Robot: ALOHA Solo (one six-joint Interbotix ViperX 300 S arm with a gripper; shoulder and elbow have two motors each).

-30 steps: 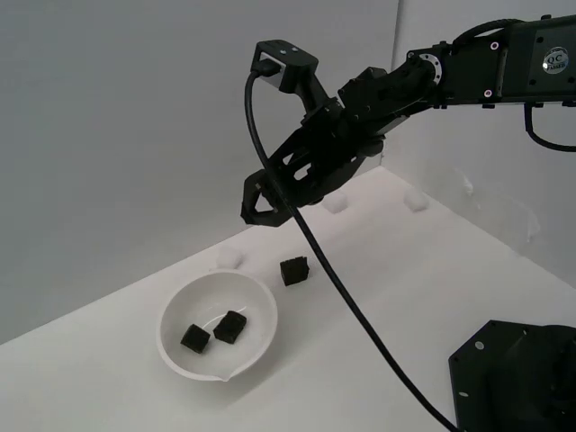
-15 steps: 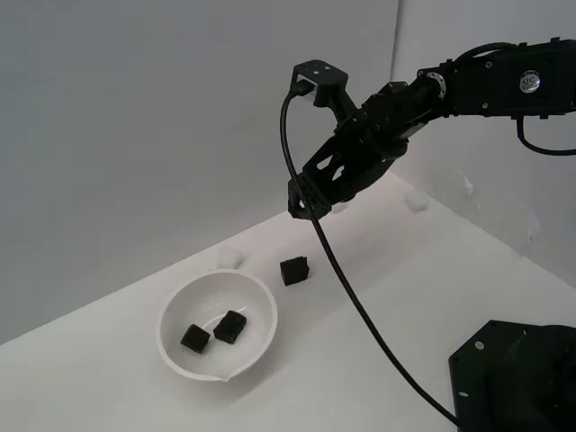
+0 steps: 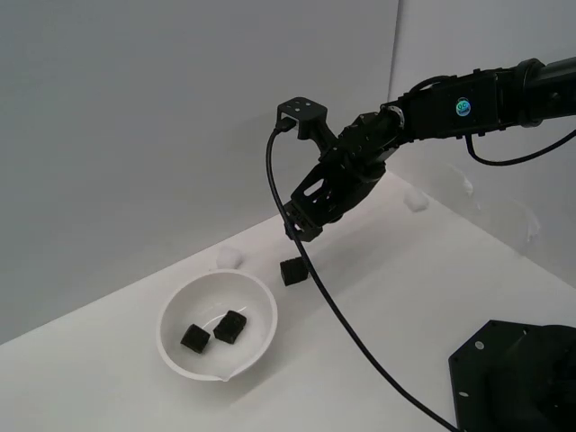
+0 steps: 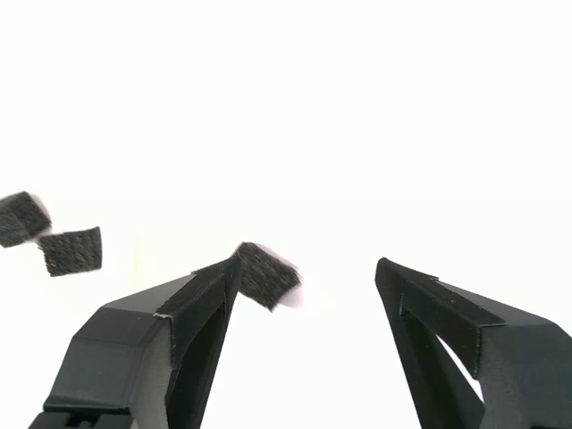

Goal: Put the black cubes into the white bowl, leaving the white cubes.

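**Black cubes: two in the bowl, one out on the surface under the open hand**

Exterior view. Two black cubes lie inside the white bowl (image 3: 256, 297), which sits low at the exterior view's left on the white surface (image 3: 387, 315). One bowl cube (image 3: 194, 338) is at about 8 o'clock from the bowl's middle, and the other bowl cube (image 3: 230, 326) is close beside it, just right of the middle; whether they touch cannot be told. The third black cube (image 3: 292, 271) rests on the surface outside the bowl, at about 2 o'clock from it and near the rim but apart from it. A white cube (image 3: 230, 257) sits at the bowl's 12 o'clock, just past the rim. Another white cube (image 3: 415, 201) lies well apart, far back at the exterior view's right. The black arm (image 3: 468, 103) reaches in from the right, and the hand (image 3: 301, 225) hangs in the air above the third black cube, not touching it. A black cable (image 3: 342, 315) loops down from the wrist.

Wrist view. The hand (image 4: 307, 304) is spread wide and holds nothing. The third black cube (image 4: 265, 274) shows between the fingers, close against one finger (image 4: 170, 340) and well clear of the other. Two more black cubes (image 4: 49, 237) appear off to the side, corner to corner.
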